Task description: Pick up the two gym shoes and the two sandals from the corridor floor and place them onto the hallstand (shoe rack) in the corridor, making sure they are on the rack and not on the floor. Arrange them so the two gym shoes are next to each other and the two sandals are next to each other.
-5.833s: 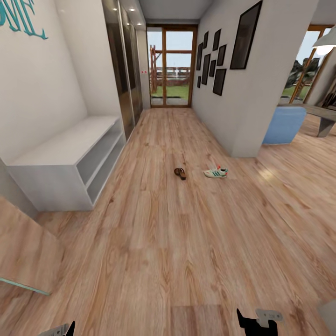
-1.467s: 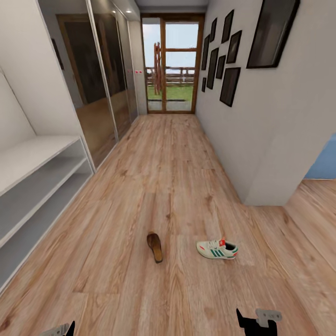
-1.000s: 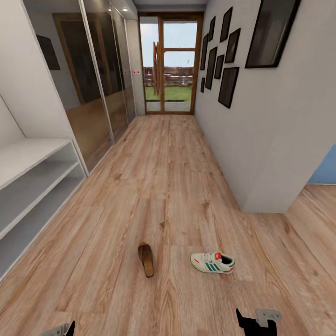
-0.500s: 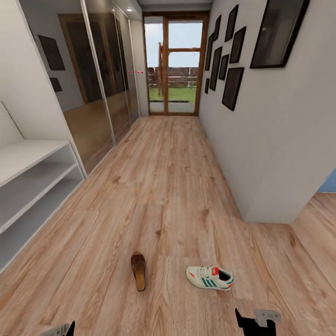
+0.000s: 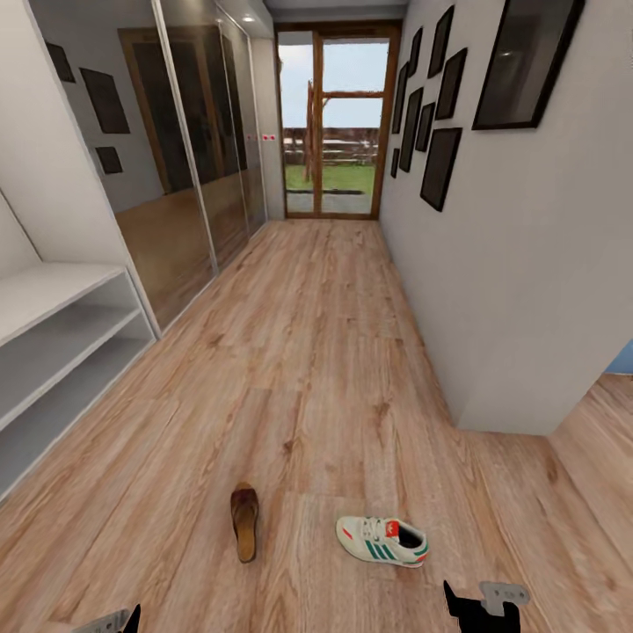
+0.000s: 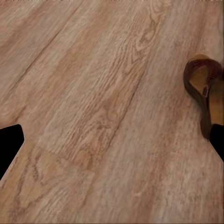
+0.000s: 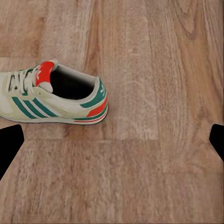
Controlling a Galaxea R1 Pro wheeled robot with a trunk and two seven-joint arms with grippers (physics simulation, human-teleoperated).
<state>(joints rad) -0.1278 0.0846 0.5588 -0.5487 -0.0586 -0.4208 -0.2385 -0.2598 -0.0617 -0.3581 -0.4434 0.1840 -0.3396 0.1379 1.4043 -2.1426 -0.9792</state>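
Here your head view takes in the whole corridor: one gym shoe (image 5: pixel 382 541) on the corridor floor (image 5: pixel 316 352), a sandal (image 5: pixel 244 520) to its left and apart, the hallstand (image 5: pixel 61 352) along the far left wall. Your right wrist view adds the shoe's green stripes and red tongue; it lies ahead of the right gripper (image 7: pixel 112 140), outside the wide-apart jaws. Your left wrist view puts the sandal beside one fingertip of the left gripper (image 6: pixel 112 149), jaws likewise spread, holding nothing.
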